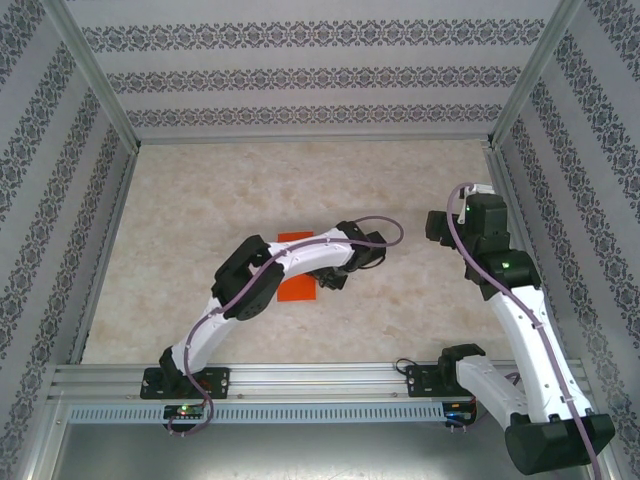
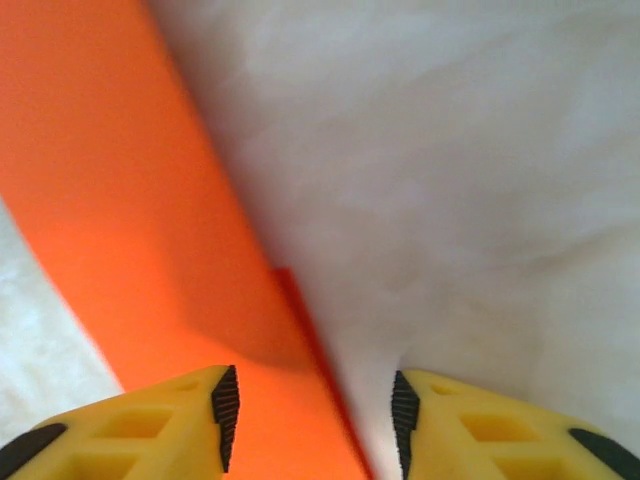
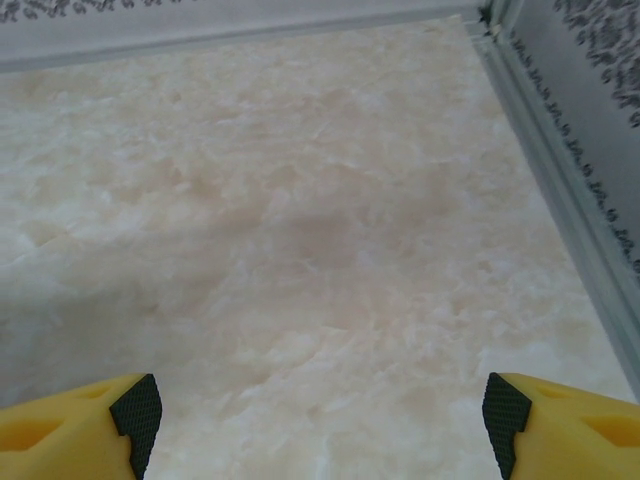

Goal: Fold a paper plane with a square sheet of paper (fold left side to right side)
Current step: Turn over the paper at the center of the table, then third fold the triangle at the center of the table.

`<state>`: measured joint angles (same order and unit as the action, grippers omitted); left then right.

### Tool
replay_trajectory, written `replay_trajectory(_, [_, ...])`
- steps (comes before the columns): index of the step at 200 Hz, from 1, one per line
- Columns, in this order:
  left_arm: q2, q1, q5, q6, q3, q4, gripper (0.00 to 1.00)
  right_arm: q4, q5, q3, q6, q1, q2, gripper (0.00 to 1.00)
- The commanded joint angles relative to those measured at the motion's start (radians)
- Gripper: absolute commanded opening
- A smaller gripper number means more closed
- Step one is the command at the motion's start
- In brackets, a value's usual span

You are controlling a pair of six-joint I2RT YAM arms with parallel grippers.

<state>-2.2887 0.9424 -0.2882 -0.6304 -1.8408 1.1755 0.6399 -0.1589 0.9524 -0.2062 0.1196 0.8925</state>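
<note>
Left gripper: jaws partly apart, grasping nothing, low over edge of square sheet of paper. Right gripper: jaws wide, empty, above table. Count: 1 orange sheet, mid-table under left arm; 2 grippers.

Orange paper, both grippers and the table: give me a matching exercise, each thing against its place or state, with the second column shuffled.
Column one
1. orange paper
2. left gripper
3. right gripper
4. table

Column two
A. jaws wide apart above bare table
B. pale marbled surface
C. jaws apart over the paper's edge
D. lying flat, crossed by the left arm

Pairs: 1-D, 2-C, 3-A, 4-B
</note>
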Motion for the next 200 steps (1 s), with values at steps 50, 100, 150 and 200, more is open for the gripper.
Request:
replay_trajectory(50, [0.423, -0.083, 0.287, 0.061, 0.285, -0.442, 0.72, -0.183, 0.413, -0.069, -0.124, -0.006, 0.099, 0.76])
replay_trajectory(100, [0.763, -0.292, 0.418, -0.005, 0.706, -0.716, 0.81, -0.288, 0.518, -0.071, -0.214, 0.103, 0.254, 0.72])
replay_trajectory(150, [1.063, -0.487, 0.473, -0.142, 1.074, -0.985, 0.95, -0.403, 0.598, 0.02, -0.287, 0.326, 0.545, 0.59])
replay_trajectory(200, [1.104, -0.64, 0.677, -0.219, 1.273, -1.15, 0.89, -0.466, 0.659, 0.187, -0.349, 0.436, 0.87, 0.39])
